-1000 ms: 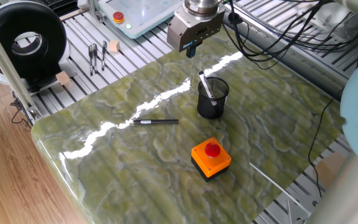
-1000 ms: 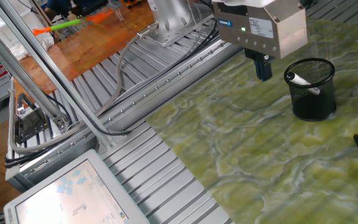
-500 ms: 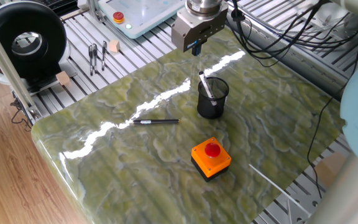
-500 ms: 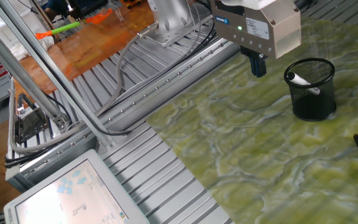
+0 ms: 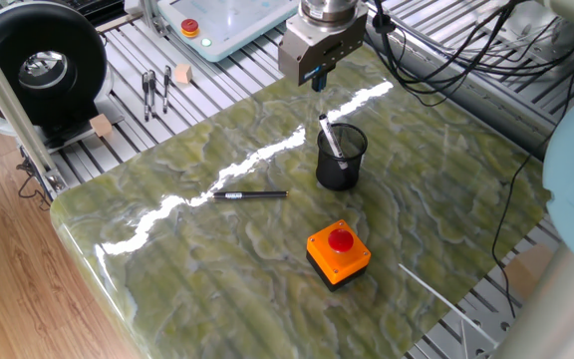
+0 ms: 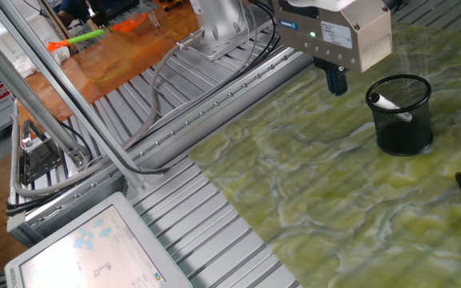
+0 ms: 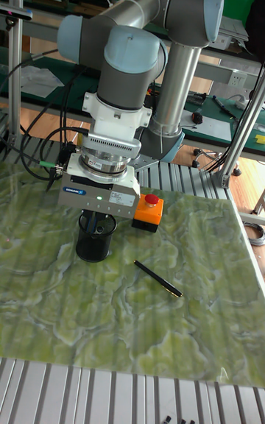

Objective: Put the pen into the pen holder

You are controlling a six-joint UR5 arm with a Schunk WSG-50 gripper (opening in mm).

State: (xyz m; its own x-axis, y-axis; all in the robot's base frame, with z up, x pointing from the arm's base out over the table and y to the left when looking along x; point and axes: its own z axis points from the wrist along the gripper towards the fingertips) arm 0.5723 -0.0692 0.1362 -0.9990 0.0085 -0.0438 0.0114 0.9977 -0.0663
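The pale pen (image 5: 327,134) stands tilted inside the black mesh pen holder (image 5: 341,158), its light end (image 6: 382,101) poking over the rim of the holder (image 6: 404,117). My gripper (image 5: 317,80) hangs above the table's back edge, up and to the left of the holder and apart from it, holding nothing. Its dark fingers (image 6: 336,80) read as one narrow block, so their gap does not show. In the tall fixed view the gripper body stands in front of the holder (image 7: 96,241) but the pen's end still shows.
A black pen (image 5: 250,195) lies flat on the green marble table (image 5: 217,259), left of the holder. An orange button box (image 5: 338,252) sits in front of the holder. Cables (image 5: 446,50) hang at the back right. Small tools (image 5: 155,90) lie on the slats at the back left.
The gripper has drifted a little toward the table's back edge, away from the holder. The pen stays in the holder.
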